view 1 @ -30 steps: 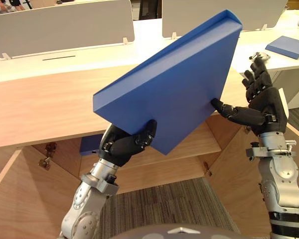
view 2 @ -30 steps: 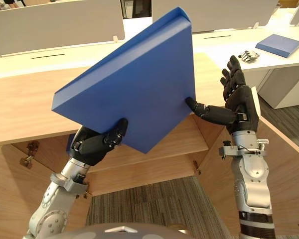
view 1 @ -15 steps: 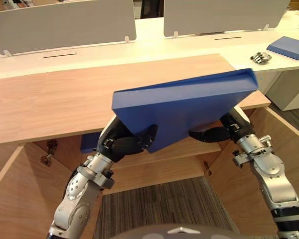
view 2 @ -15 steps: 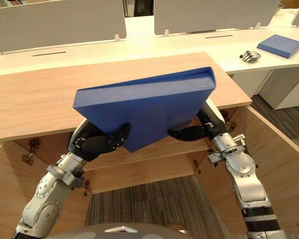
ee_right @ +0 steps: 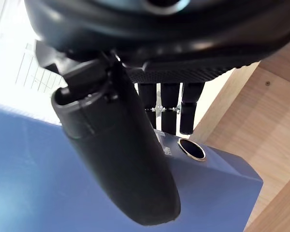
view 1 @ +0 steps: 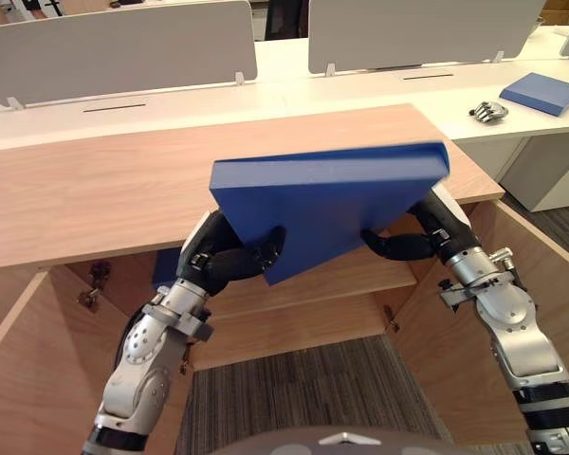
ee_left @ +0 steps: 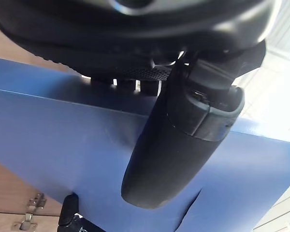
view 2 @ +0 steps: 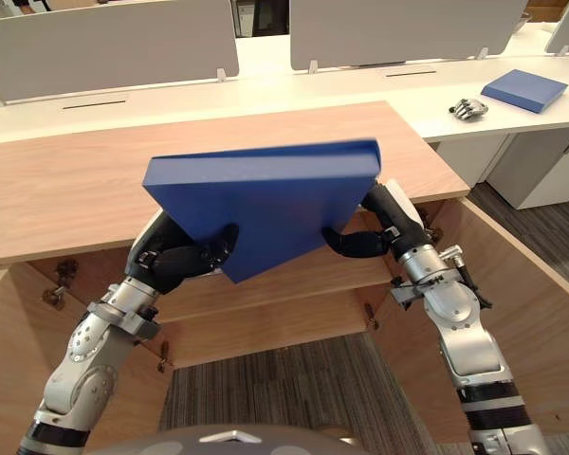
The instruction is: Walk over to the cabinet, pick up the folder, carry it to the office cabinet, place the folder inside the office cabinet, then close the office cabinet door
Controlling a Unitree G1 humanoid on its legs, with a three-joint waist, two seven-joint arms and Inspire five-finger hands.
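Between two robot hands (view 1: 229,267) (view 1: 400,247): one folder (view 1: 332,201) clamped.

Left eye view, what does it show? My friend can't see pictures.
A robot's left hand and right hand grip a blue folder from both sides, holding it tilted in front of a wooden cabinet whose doors stand open. A second folder lies on the white desk behind.

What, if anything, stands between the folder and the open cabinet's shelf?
Nothing visible does: the folder hangs before the open cabinet, whose visible shelf holds only a blue item at its left end.
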